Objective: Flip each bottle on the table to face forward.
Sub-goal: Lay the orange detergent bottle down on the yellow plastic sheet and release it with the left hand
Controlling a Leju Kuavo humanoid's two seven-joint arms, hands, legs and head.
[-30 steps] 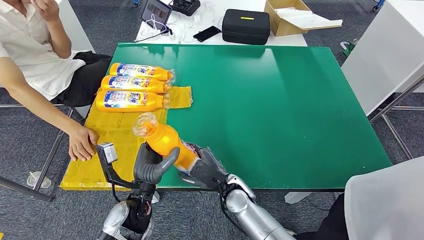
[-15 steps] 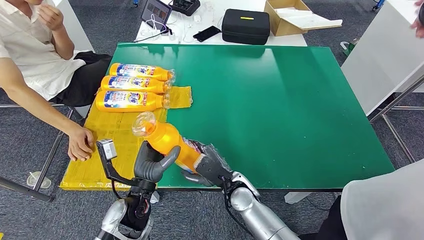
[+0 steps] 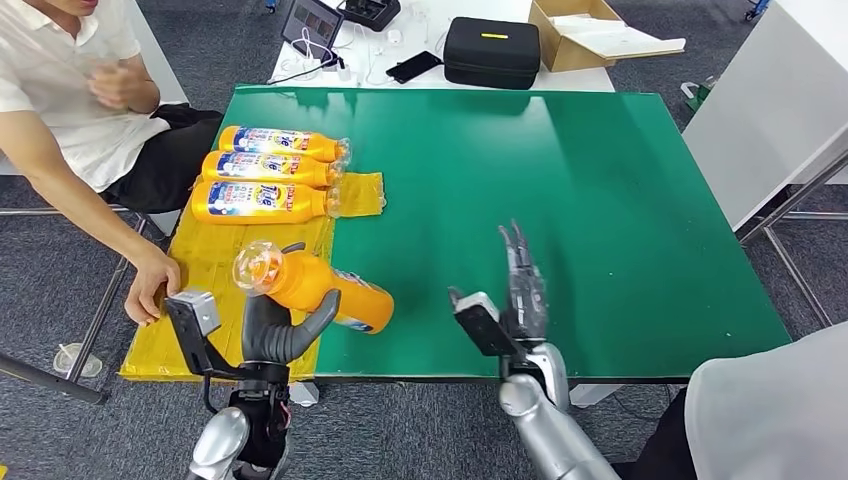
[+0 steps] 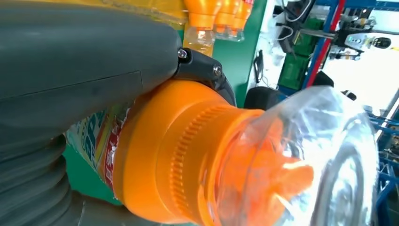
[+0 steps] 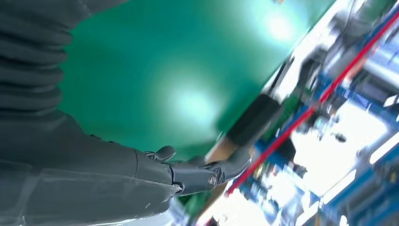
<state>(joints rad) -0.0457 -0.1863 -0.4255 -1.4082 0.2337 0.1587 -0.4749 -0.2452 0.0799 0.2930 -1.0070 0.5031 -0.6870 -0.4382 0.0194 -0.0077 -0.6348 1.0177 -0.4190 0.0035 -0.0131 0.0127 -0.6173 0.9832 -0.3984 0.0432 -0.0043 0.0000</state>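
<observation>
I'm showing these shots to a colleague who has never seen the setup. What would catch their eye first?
Probably the orange bottle that the left hand grips, raised at the near edge of the green table. Next, three matching bottles lying side by side on the yellow mat at the table's left. The right hand is open above the green surface, holding nothing.

You see the green surface (image 3: 560, 180); a yellow mat (image 3: 215, 265) with three bottles (image 3: 265, 170) covers its left edge.
</observation>
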